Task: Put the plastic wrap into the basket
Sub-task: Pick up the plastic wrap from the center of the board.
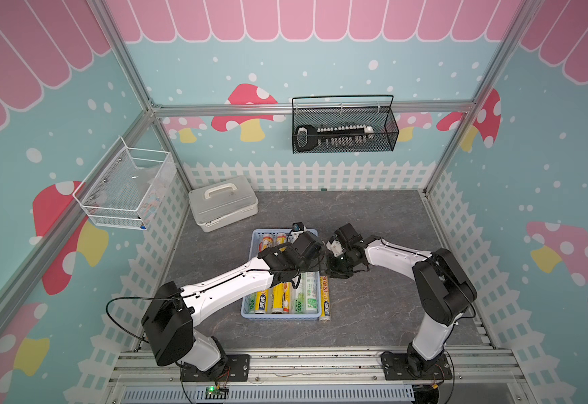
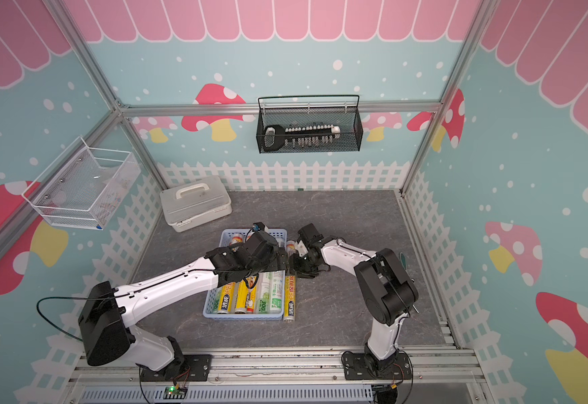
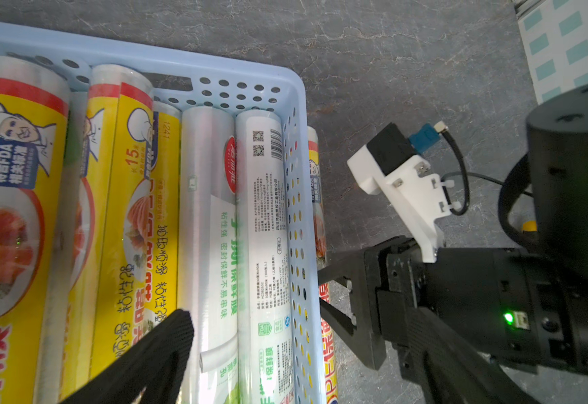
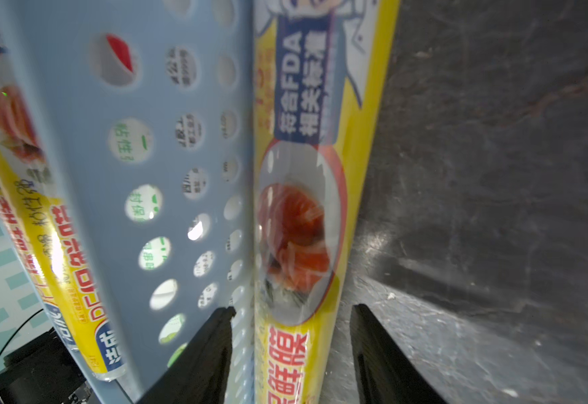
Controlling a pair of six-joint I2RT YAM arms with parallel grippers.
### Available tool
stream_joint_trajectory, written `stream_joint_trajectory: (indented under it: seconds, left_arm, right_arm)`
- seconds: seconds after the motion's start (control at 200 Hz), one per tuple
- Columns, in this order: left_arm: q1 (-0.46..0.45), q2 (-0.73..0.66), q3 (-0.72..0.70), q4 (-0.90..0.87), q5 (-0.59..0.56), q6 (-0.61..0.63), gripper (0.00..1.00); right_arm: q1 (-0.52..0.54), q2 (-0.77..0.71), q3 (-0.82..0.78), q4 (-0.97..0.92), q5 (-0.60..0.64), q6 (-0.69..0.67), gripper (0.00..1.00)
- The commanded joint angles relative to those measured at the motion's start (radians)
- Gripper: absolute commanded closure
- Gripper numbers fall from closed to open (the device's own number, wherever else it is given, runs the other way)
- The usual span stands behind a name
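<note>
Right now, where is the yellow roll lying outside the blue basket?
In both top views the yellow plastic wrap roll lies on the grey table alongside the light blue basket's right wall, the right tool straddling it.

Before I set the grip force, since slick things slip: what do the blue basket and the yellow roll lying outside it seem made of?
The basket looks like moulded plastic, light blue and satin: one-piece walls with punched round holes. The yellow roll beside it looks wrapped in glossy printed film, with soft highlights along it; probably slippery. Its core cannot be seen.
</note>
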Motion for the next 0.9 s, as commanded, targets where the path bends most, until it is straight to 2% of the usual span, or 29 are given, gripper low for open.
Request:
stream_joint_trajectory:
  seconds: [0.0,0.16,0.385,0.895]
  left_arm:
    - [-0.001,-0.011,0.01,-0.002,-0.024,-0.002,0.01]
    - [-0.001,-0.01,0.009,-0.002,-0.023,-0.003,0.01]
    - [-0.001,-0.013,0.007,-0.002,-0.025,-0.005,0.01]
    - [-0.001,-0.026,-0.002,-0.002,-0.036,-0.005,0.01]
  right_arm:
    - [0.008,0.03,0.034,-0.052,0.021,-0.041,0.44]
    - [0.022,0.057,0.057,-0.123,0.11,-0.068,0.45]
    - [0.032,0.025,0.061,-0.224,0.325,-0.069,0.46]
    - [0.095,0.094,0.104,-0.287,0.411,-0.062,0.43]
